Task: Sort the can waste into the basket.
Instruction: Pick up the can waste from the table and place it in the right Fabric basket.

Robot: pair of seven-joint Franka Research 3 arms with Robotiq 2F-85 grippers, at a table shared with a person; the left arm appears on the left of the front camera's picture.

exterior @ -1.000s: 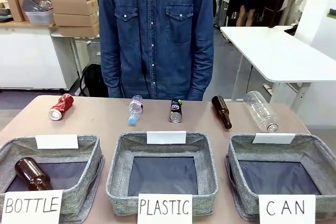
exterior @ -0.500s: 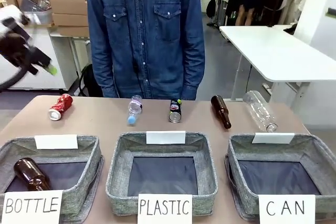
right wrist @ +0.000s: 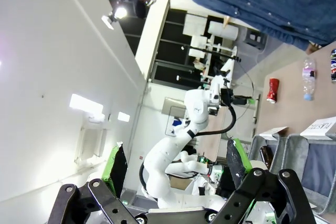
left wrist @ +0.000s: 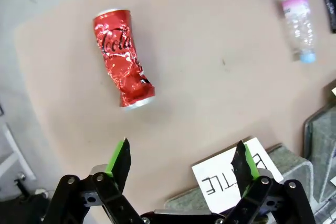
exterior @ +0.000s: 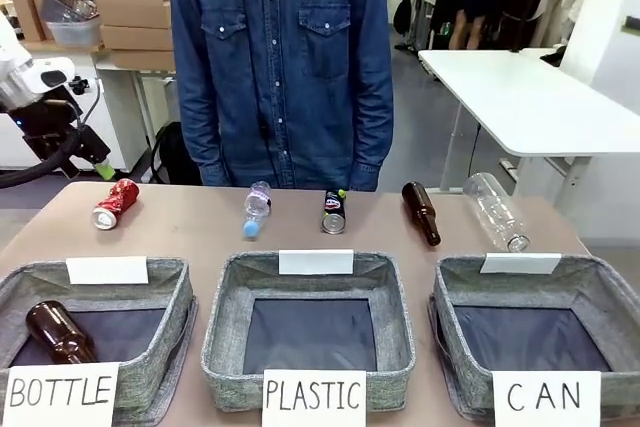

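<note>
Red, dented metal catches the eye first: the red can [exterior: 116,203] lies on its side on the table [exterior: 200,242], at the far-left corner, well apart from the CAN basket [exterior: 602,299] at the near right. The black can [exterior: 334,212] lies closer to that basket, behind it and to its left, with a brown bottle [exterior: 421,212] between the two. A person [exterior: 280,67] in a denim shirt stands beyond the table, further left than the basket. The left gripper [left wrist: 182,153] hovers over the table near the red can, apart from it, jaws spread wide with nothing between them. The right gripper [right wrist: 176,153] is raised in the air, jaws equally wide and holding nothing; its place relative to the basket is unclear.
</note>
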